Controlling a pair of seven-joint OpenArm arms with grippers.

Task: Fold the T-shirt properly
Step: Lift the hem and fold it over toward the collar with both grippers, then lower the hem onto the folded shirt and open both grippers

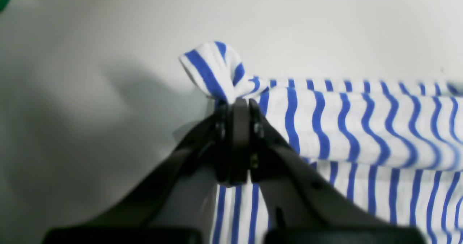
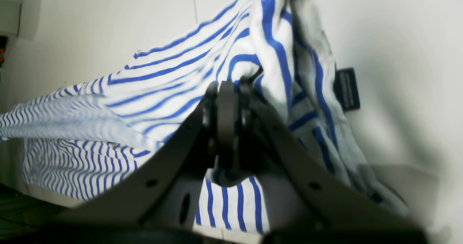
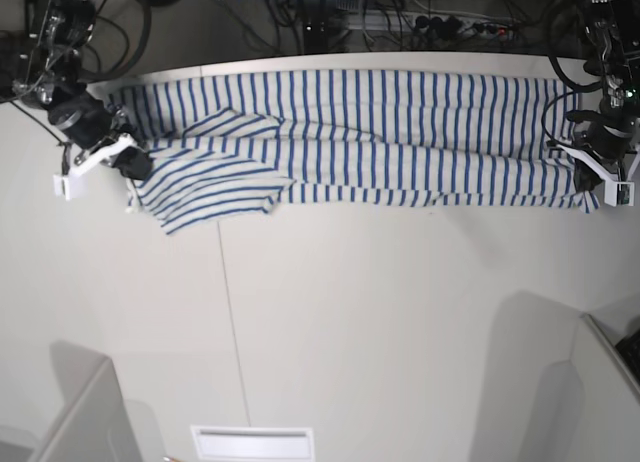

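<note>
base: overhead, far, facing down on table (image 3: pixel 350 312) | wrist views: close behind each claw, facing past its tips | shared: T-shirt (image 3: pixel 380 132) ends

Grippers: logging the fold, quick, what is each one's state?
Left gripper: jaws closed on the T-shirt.
Right gripper: jaws closed on the T-shirt.

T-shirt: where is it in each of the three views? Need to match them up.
Left wrist: T-shirt fills the right half, a corner pinched in the shut left gripper.
Right wrist: T-shirt spans left to centre, held in the shut right gripper; dark label at right.
Base: T-shirt stretched across the top, between both arms.
Shared landmark: the blue stripes on white cloth.
</note>
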